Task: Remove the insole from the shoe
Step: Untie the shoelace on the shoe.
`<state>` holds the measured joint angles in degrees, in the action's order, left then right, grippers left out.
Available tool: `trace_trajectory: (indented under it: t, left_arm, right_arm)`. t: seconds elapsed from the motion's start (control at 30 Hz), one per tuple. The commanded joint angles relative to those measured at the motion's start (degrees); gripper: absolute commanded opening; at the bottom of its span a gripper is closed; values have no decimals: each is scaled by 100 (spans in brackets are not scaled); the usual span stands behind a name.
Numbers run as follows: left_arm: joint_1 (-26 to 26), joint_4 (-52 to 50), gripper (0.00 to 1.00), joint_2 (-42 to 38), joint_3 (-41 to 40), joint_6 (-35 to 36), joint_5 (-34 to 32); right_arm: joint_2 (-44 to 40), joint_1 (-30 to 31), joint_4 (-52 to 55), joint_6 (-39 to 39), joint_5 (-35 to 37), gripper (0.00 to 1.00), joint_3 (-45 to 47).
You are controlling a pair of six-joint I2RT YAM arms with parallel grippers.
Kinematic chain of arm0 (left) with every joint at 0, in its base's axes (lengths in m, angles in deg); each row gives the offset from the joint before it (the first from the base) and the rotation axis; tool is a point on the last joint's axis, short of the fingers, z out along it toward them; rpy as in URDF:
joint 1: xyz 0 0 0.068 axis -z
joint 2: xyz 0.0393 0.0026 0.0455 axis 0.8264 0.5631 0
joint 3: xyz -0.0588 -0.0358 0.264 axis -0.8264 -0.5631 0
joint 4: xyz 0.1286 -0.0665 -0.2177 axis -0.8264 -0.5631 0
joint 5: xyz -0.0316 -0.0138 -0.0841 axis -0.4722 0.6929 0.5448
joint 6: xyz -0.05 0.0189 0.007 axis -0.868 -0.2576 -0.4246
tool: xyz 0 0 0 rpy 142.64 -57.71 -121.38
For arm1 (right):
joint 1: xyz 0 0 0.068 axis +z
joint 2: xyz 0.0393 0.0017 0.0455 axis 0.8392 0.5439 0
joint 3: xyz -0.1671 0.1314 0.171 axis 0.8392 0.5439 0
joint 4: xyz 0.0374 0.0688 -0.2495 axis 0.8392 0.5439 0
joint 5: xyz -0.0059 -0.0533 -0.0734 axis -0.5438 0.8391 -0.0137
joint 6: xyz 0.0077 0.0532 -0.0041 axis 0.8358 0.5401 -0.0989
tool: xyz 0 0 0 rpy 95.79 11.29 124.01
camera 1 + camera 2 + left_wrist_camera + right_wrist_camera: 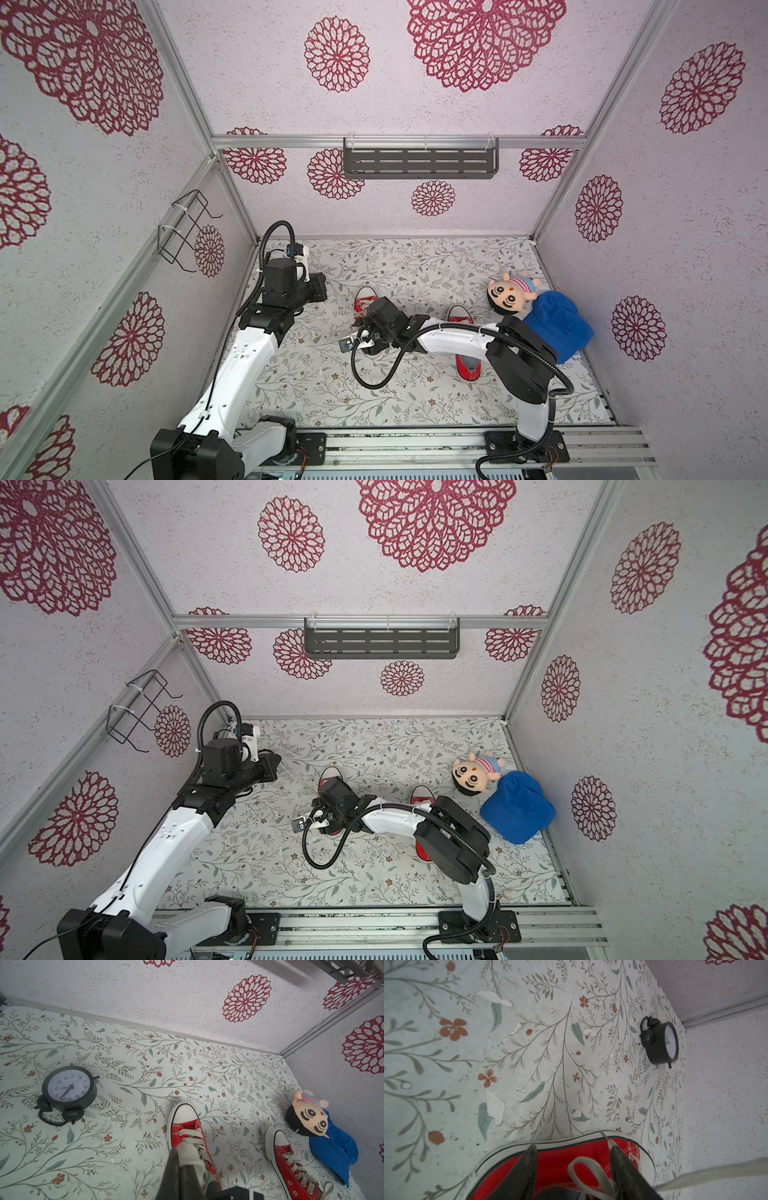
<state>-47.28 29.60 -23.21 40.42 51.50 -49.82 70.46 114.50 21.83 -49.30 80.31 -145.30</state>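
The red shoe (560, 1159) stands near the middle of the floral surface (415, 266); its insole is hidden. The right gripper (572, 1148) straddles its lace loop (571, 1165), fingers (532, 1159) apart. The left gripper (182, 1157) hangs closed toward the left edge. A second shoe (468, 368), doll (513, 293) and blue cap (557, 328) lie toward the right edge, a clock (68, 1088) near the far left corner. A slotted shelf (419, 164) hangs on the patterned back wall (415, 83).

One shoe (365, 296) mid-way across the table (415, 266), right gripper (571, 1147) down over it, second shoe (467, 368) to its right and nearer the front, doll (512, 294) and cap (557, 328) touching by the right wall (665, 291), clock (69, 1091) well off left of both shoes.
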Motion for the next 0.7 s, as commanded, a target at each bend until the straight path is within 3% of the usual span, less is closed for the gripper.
trace_trajectory:
  t: [0.0, 0.07, 0.27, 0.5, 0.67]
  left_arm:
    - [-52, 145, 0, -62, -57, -57, 56]
    - [-56, 138, 0, -72, -69, -55, 45]
    - [-63, 49, 0, -119, -82, 7, -79]
    - [-187, -24, 0, -173, -371, -105, -348]
    - [-406, -63, 0, -177, -816, -412, -550]
  right_arm:
    - [78, 3, 309, -30, 680, 47, -264]
    - [134, 14, 350, 17, 890, 40, -352]
    - [-58, 25, -44, 300, 1009, 1, -306]
    - [-760, -292, -1182, 1800, -35, 0, 289]
    - [-910, -660, -1854, 3113, -146, 0, 598]
